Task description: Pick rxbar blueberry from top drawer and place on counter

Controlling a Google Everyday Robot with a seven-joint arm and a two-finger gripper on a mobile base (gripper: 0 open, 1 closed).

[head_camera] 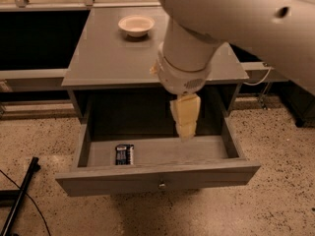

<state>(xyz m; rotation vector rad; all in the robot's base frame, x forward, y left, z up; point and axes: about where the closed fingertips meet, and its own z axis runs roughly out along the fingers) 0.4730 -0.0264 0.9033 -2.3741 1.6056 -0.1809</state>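
The rxbar blueberry [124, 154], a small dark blue bar, lies flat in the left part of the open top drawer [157, 177]. The drawer is pulled out with its knob facing me. My gripper [185, 128] hangs from the white arm over the middle of the drawer, to the right of the bar and above the drawer floor, apart from the bar. It holds nothing that I can see. The grey counter [113, 58] is the cabinet top behind the drawer.
A small white bowl [136, 25] stands on the counter at the back. The large white arm [236, 18] covers the counter's right side. A black stand leg [19, 200] lies on the speckled floor at the lower left. Dark shelving sits on both sides.
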